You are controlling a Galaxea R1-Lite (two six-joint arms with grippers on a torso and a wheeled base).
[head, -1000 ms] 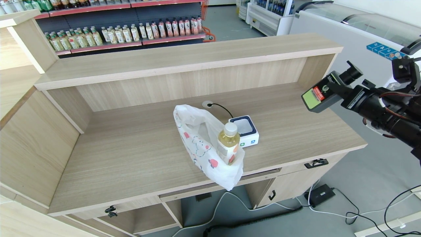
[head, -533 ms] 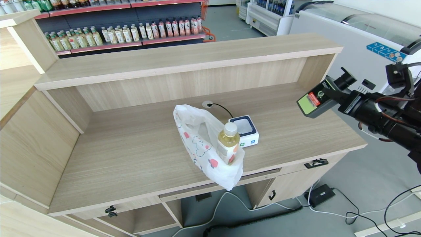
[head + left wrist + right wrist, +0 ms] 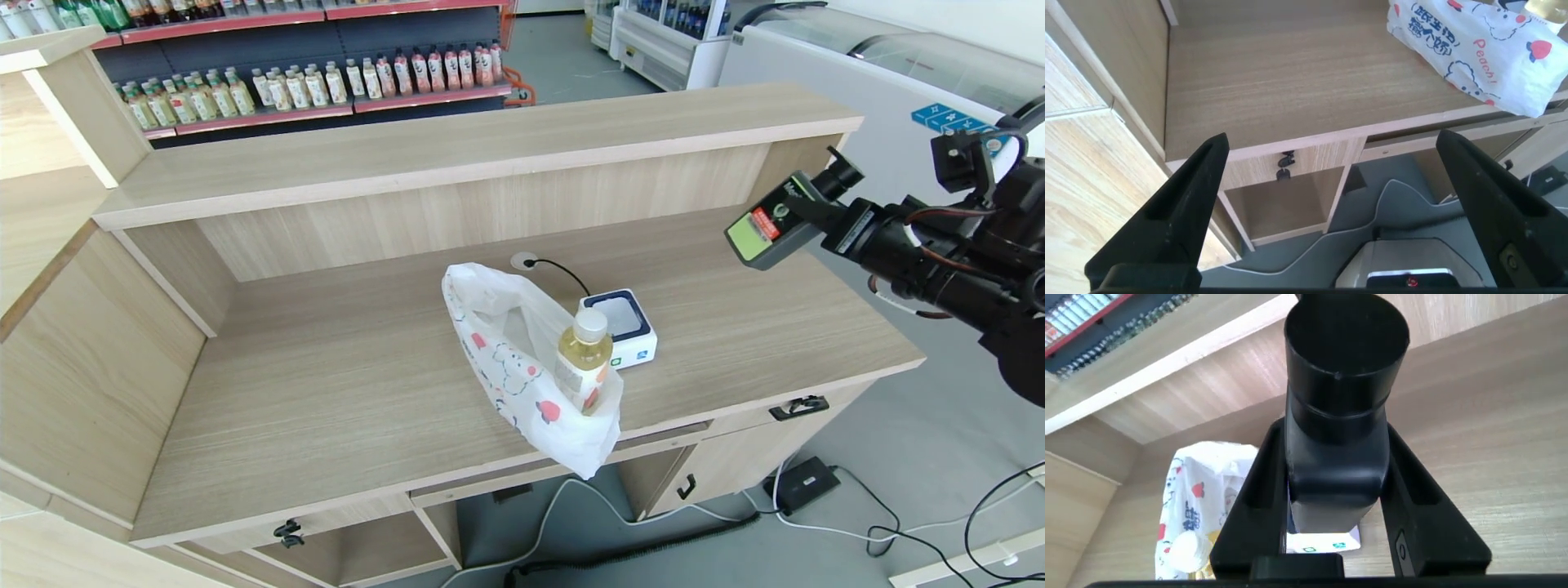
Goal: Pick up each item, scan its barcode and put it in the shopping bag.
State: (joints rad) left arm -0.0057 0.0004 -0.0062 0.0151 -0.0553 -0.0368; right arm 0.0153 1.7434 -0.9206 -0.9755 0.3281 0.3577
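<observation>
While left pincer [image 3: 1331,143] hangs wide open off the surface's [image 3: 343,384] 7 o'clock edge, shopping bag [image 3: 506,359] lies mid-surface w/ drink bottle [image 3: 584,359] upright in its near end, scanner [image 3: 624,331] just beside at 2 o'clock. Black bottle [image 3: 775,229]: prob. rigid, light, slick; mid-body hold suits. Right pincer [image 3: 1335,449] clamps it, arm stretched in from 3 o'clock, above the surface's end.

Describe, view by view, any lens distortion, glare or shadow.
Head view: the counter splays outward at its sides, a wide-angle effect, and light glares on the freezer lid. Left wrist view: the open left gripper is a dark silhouette against the pale counter. Right wrist view: the item in the right gripper reads flat black.
</observation>
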